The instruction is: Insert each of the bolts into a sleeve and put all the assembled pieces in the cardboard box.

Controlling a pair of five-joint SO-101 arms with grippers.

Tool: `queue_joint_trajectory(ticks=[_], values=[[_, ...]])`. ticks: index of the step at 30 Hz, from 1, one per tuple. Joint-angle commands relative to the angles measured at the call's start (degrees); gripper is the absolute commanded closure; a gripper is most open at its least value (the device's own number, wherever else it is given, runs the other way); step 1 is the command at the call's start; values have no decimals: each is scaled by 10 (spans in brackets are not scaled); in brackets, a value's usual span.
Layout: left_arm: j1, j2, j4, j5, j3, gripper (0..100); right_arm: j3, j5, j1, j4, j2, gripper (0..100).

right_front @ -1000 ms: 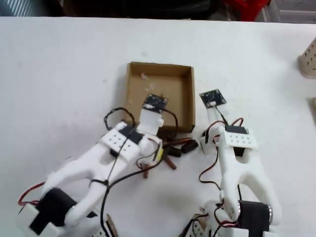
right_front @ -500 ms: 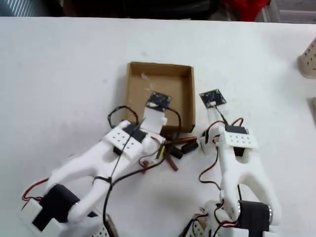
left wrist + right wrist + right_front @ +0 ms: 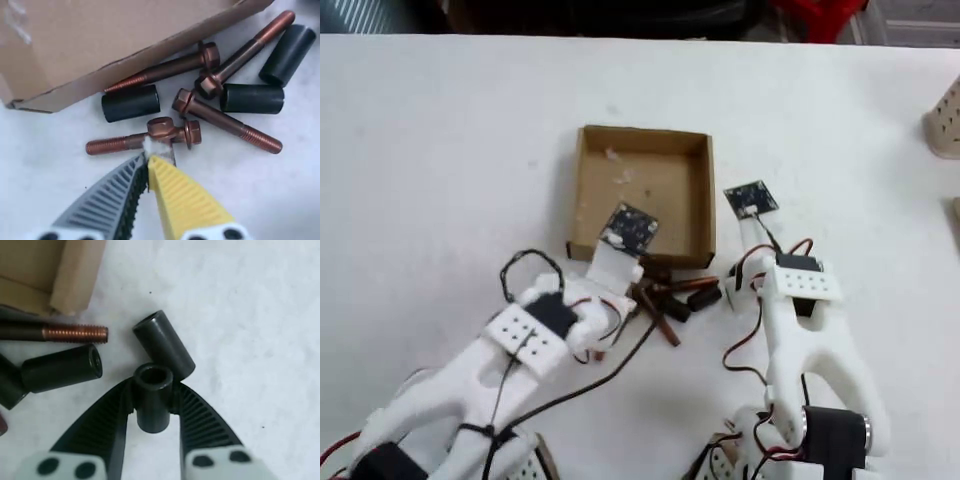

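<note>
The cardboard box (image 3: 588,190) stands open at mid-table. Copper bolts (image 3: 660,305) and black sleeves (image 3: 705,296) lie loose along its near wall. My left gripper (image 3: 147,159) hovers over this pile, shut on a bolt (image 3: 160,129) whose head shows just past the tips. Beneath it lie another bolt (image 3: 135,141), a sleeve (image 3: 131,102) and the box wall (image 3: 100,35). My right gripper (image 3: 152,385), near the box's corner (image 3: 50,270), is shut on an upright black sleeve (image 3: 152,407). Two more sleeves (image 3: 162,342) (image 3: 62,367) lie close by.
A beige perforated object (image 3: 945,120) stands at the right table edge. Red and black cables trail from both arms near the pile. Open white table (image 3: 440,150) stretches left of and beyond the box.
The left arm has pulled back from over the box's near wall toward the front left, so the box floor now shows. The right arm has stayed still.
</note>
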Motion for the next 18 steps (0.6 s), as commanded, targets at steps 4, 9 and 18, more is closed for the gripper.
queue_joint_trajectory(ticks=[4,9,18], values=[[6,-80,-27,-2,24,976,-3,-5,4,-8,-17,979],[6,-80,-26,-1,22,976,-3,-4,5,-8,-17,979],[11,-80,24,69,8,812,-3,-4,4,-8,-17,979]])
